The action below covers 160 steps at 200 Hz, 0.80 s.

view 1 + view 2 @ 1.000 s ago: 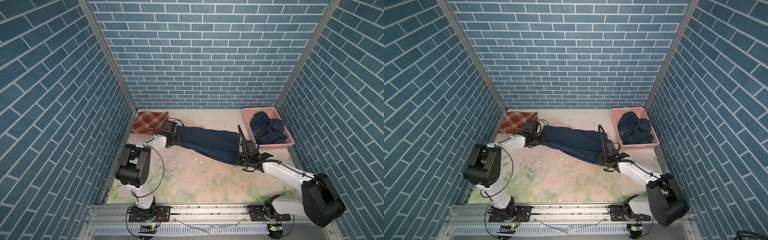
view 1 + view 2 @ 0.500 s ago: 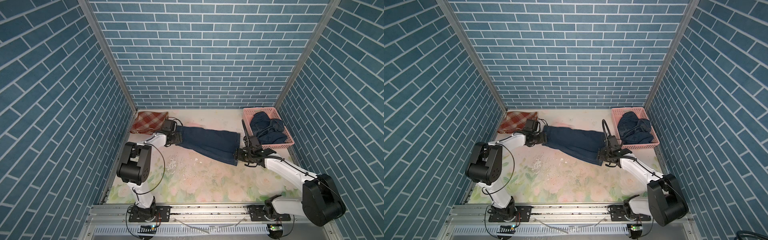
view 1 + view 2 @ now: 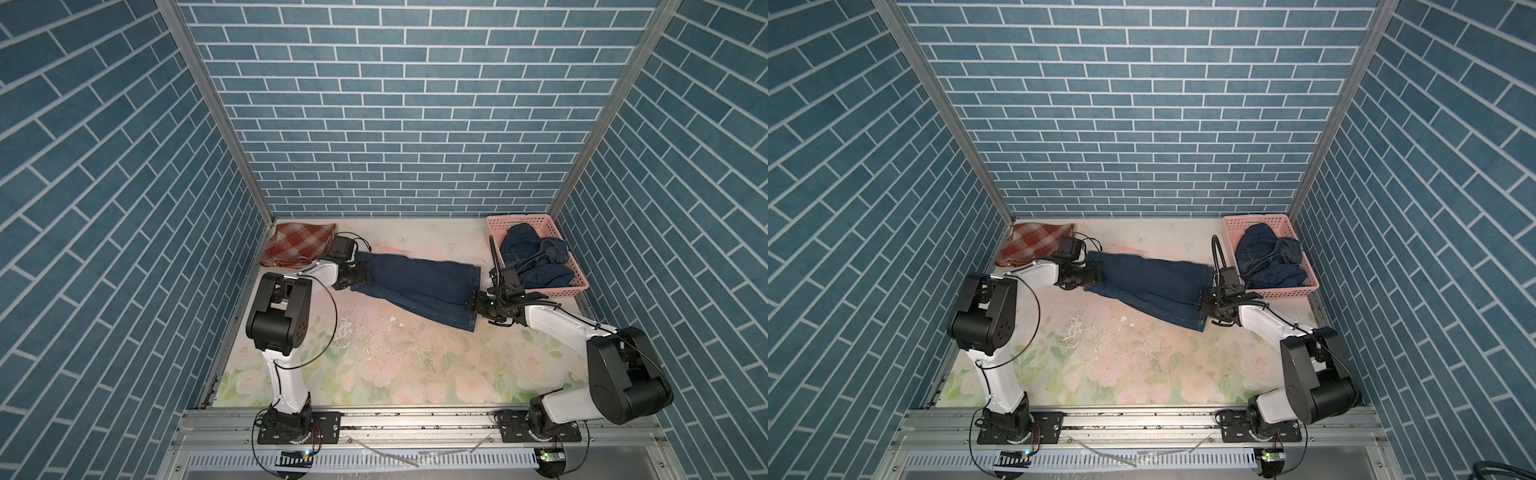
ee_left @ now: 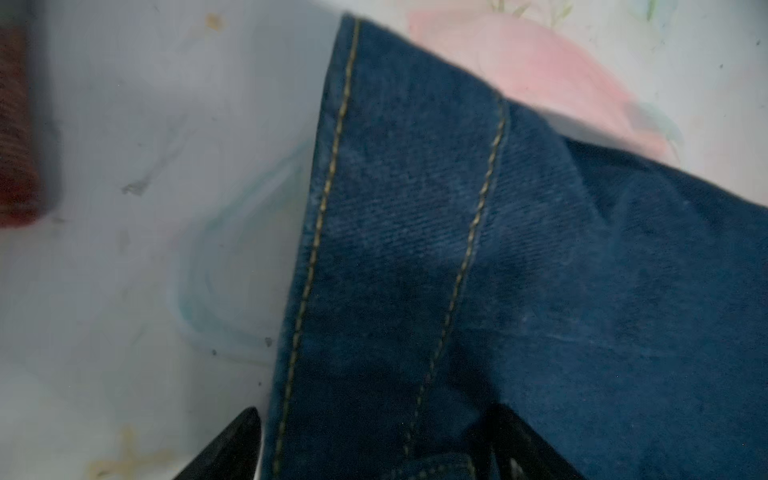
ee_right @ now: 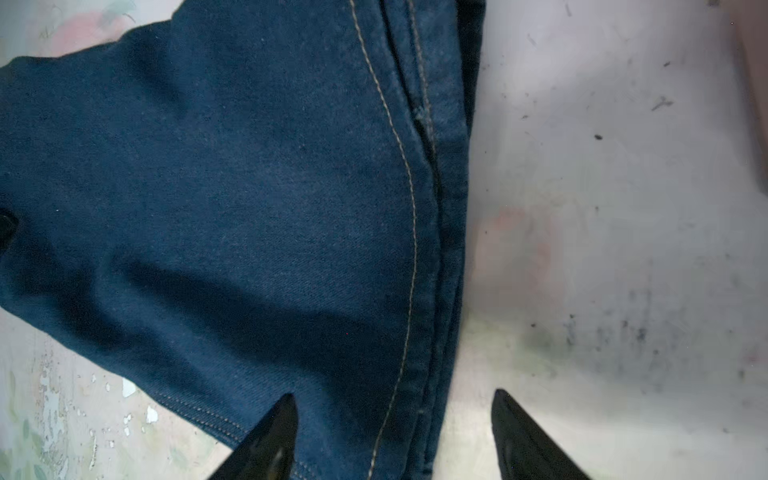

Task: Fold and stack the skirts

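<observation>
The denim skirt [image 3: 419, 286] lies flat on the table [image 3: 374, 365]. The left tool [image 4: 376, 411] gapes wide astride one end, the right tool [image 5: 395, 395] wide astride the stitched hem, neither pinching cloth

Soft, even overhead light, faint shadows.
Top views sharp; wrist views soften at edges, plaid [image 4: 16, 124] blurred at 9 o'clock.

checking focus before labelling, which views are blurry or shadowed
Left wrist view: denim skirt stitching sharp, plaid skirt at the frame edge smeared. Right wrist view: denim crisp, shadowed near the right pincer. In both top views: evenly lit, sharp throughout.
</observation>
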Tool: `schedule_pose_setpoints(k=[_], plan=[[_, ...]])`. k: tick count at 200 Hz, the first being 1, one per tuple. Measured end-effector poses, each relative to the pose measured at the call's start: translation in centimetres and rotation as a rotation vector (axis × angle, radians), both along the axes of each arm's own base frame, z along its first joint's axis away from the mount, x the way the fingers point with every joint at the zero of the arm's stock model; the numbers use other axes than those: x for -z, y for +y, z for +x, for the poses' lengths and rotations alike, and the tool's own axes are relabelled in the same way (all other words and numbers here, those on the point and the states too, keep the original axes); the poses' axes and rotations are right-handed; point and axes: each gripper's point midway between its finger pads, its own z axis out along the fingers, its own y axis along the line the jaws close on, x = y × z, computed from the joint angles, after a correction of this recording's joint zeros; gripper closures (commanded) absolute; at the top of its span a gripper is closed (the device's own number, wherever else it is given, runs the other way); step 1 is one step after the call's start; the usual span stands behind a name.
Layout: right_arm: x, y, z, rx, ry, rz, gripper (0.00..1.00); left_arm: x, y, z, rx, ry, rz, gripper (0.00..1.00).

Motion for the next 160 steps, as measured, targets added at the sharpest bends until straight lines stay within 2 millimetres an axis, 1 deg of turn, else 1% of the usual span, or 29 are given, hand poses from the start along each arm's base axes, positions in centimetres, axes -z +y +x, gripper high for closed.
schedule_pose_setpoints(k=[20, 36, 47, 58, 75, 128, 149, 160], plan=[[-0.1, 0.0, 0.2, 0.001, -0.007, 0.003, 0.28, 0.0, -0.5, 0.4, 0.007, 0.011, -0.019, 0.22], [-0.1, 0.0, 0.2, 0.002, -0.009, 0.003, 0.28, 0.1, -0.6, 0.6, 0.008, 0.025, -0.022, 0.35], [-0.1, 0.0, 0.2, 0.003, -0.01, 0.001, 0.28, 0.4, -0.5, 0.5, 0.005, 0.042, -0.022, 0.51], [-0.1, -0.1, 0.3, 0.005, -0.012, 0.0, 0.28, 0.6, -0.4, 0.4, 0.013, 0.051, -0.014, 0.69], [-0.1, -0.1, 0.3, 0.005, -0.013, -0.002, 0.28, 1.0, -0.4, 0.3, 0.017, 0.068, -0.016, 1.0], [-0.3, -0.4, 0.5, -0.008, -0.03, -0.027, 0.29, 0.7, -0.3, 0.5, 0.023, 0.058, 0.009, 1.0], [-1.1, -0.5, 0.9, -0.007, -0.061, -0.034, 0.29, 0.3, 0.3, 0.3, 0.028, 0.058, 0.072, 1.0], [-1.9, -0.6, 1.2, -0.003, -0.087, -0.036, 0.29, -0.5, 0.7, 0.4, 0.037, 0.051, 0.128, 1.0]])
